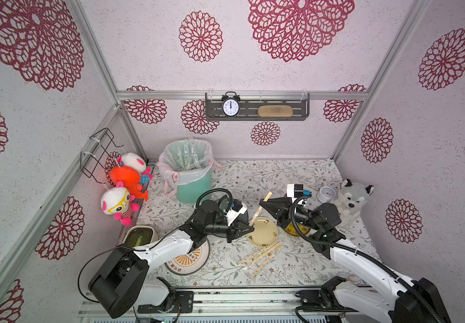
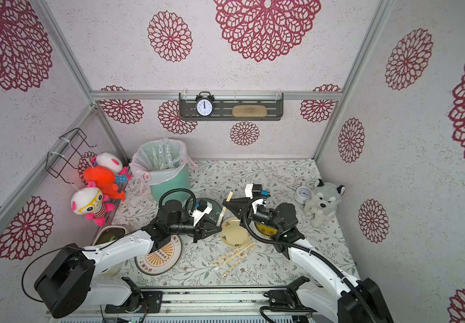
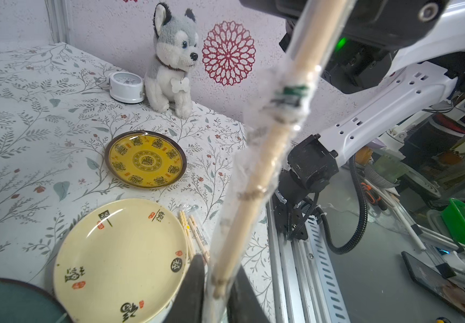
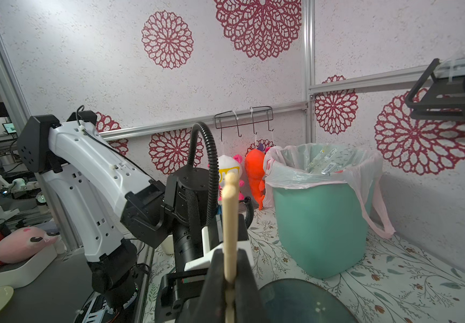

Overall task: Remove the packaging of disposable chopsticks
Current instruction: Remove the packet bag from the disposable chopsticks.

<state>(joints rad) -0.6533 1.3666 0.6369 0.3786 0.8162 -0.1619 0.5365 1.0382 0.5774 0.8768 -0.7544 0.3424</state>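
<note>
At six o'clock of the cream round plate (image 1: 262, 237), wrapped pale wooden chopstick pairs (image 1: 262, 256) wait; at ten, the left gripper (image 3: 217, 276) pinches the clear crinkly sleeve (image 3: 287, 98); at twelve, the right gripper (image 4: 229, 268) clamps its bare sticks (image 4: 229, 212); stripping seems underway; next, pull straight apart.

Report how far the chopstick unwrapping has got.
Done: empty sleeves sit in the lined bin. In hand: the right gripper clamps the bare end of one pair, while the left gripper pinches its sleeve, bunched partway down the sticks. Left: freeing that pair, then the wrapped pairs lying beside the cream plate.
</note>
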